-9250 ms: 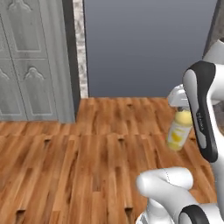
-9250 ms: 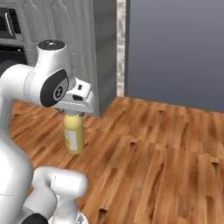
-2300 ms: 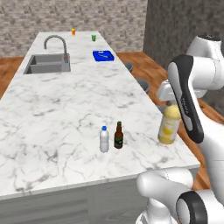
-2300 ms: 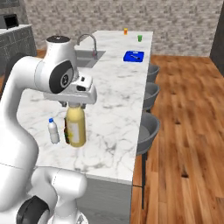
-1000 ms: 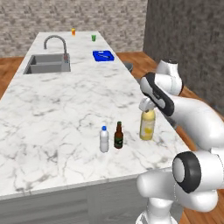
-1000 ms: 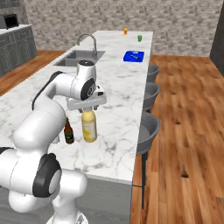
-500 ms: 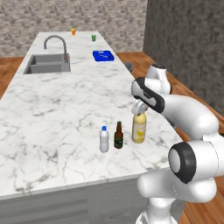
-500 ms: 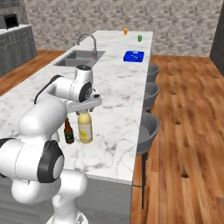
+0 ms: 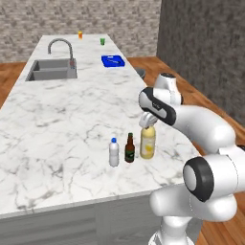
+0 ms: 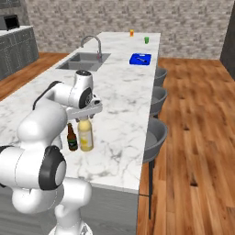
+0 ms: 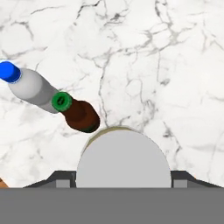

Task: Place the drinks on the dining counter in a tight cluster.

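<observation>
Bottles, 3 total, upright in a row on dining counter: water bottle, beer bottle, juice bottle. Gripper fingers clamped on juice bottle's cap. Sink w/ faucet behind.

No readable text anywhere here, honestly: no labels, brand names, numbers or signs that I can make out.

The white arm reaches forward from the base and bends down at the wrist, so the hand points straight at the counter. The gripper sits low, its fingers closed on the cap of the juice bottle, one dark finger on each side in the hand view.
</observation>
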